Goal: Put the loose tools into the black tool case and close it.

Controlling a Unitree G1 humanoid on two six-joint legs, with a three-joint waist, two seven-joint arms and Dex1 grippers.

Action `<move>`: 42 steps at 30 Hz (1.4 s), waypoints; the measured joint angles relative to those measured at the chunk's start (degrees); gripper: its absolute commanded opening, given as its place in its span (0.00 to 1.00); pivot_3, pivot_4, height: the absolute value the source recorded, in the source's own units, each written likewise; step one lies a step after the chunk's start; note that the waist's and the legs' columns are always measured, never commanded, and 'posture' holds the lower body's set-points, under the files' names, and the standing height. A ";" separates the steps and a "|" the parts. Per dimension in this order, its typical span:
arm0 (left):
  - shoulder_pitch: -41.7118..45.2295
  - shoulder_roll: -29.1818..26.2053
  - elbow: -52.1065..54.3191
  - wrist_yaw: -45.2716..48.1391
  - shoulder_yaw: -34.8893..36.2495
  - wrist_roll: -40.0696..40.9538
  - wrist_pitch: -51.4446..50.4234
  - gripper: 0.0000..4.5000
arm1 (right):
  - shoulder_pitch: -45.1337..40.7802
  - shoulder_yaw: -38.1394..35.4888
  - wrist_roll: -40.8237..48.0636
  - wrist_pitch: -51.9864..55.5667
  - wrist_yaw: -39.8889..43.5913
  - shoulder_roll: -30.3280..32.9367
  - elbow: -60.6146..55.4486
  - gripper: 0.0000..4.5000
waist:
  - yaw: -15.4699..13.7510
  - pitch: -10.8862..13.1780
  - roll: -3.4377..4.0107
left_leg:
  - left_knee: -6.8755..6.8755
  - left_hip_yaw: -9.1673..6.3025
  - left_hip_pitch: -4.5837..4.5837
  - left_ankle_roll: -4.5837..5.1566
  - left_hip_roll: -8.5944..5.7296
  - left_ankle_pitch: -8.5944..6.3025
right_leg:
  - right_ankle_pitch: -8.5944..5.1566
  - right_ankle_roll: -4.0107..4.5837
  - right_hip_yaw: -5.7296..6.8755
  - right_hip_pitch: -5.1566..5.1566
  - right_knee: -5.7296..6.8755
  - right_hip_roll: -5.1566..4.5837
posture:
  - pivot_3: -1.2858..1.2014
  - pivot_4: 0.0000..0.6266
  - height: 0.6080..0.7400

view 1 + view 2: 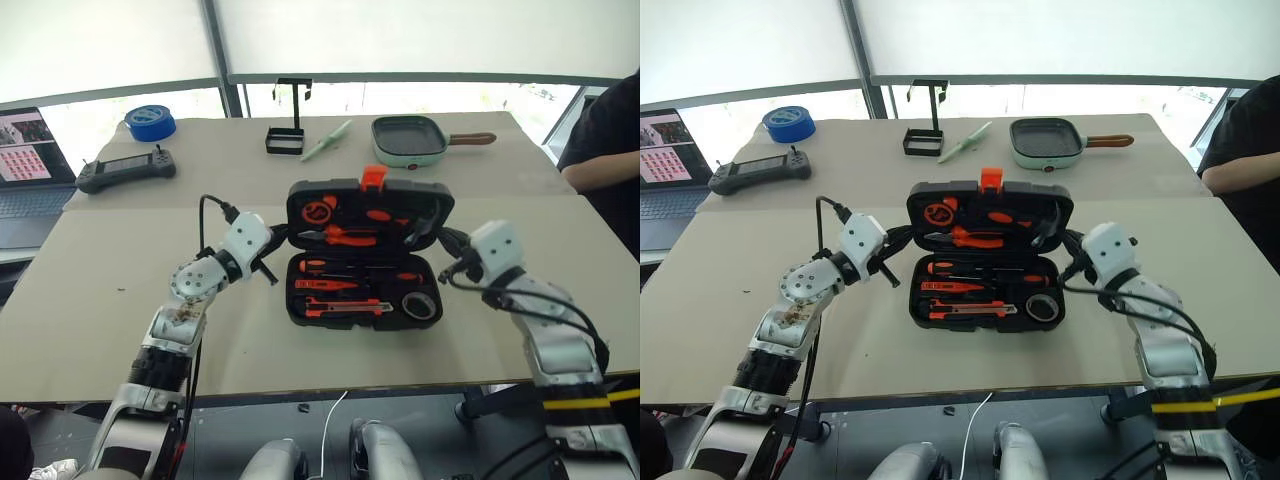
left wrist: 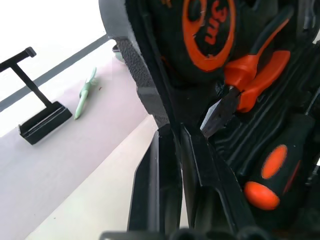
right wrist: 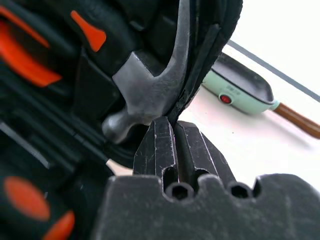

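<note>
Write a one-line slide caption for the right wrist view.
Shut right gripper pinching the rim of the black tool case lid beside the stowed hammer, green pan on the table behind.

Along the far side of the desk (image 1: pixel 120 330) sit a blue tape roll (image 1: pixel 150 122), a black controller (image 1: pixel 126 169), a black stand (image 1: pixel 286 135), a pale green pen (image 1: pixel 327 141) and a mint green pan (image 1: pixel 410 139), with a laptop (image 1: pixel 28 160) at the left.

White-cased arms (image 1: pixel 243 243), black cables, black-fingered claws.
</note>
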State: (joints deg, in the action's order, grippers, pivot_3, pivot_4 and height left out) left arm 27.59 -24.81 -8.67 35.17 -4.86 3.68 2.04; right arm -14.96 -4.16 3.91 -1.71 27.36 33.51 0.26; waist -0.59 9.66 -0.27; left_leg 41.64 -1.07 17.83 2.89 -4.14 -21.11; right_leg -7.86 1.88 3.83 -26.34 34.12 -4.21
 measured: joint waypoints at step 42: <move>28.30 -2.16 -47.00 27.68 -13.17 -11.49 17.36 0.03 | 7.26 11.38 7.33 21.61 27.23 16.70 -13.85 0.00 | -0.20 -0.11 -0.95 | 0.26 -0.08 0.38 0.42 -0.05 -0.17 | -0.14 -0.23 0.09 -0.06 -0.07 -0.14 | 0.52 0.24 1.00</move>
State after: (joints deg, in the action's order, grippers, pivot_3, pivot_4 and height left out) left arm 55.89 -26.97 -55.66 62.86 -18.03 -7.82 19.40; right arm -7.70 7.22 11.25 19.90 54.59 50.21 -13.59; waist -0.79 9.55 -1.22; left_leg 41.90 -1.15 18.21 3.30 -4.19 -21.28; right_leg -8.01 1.65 3.91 -26.40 34.05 -4.35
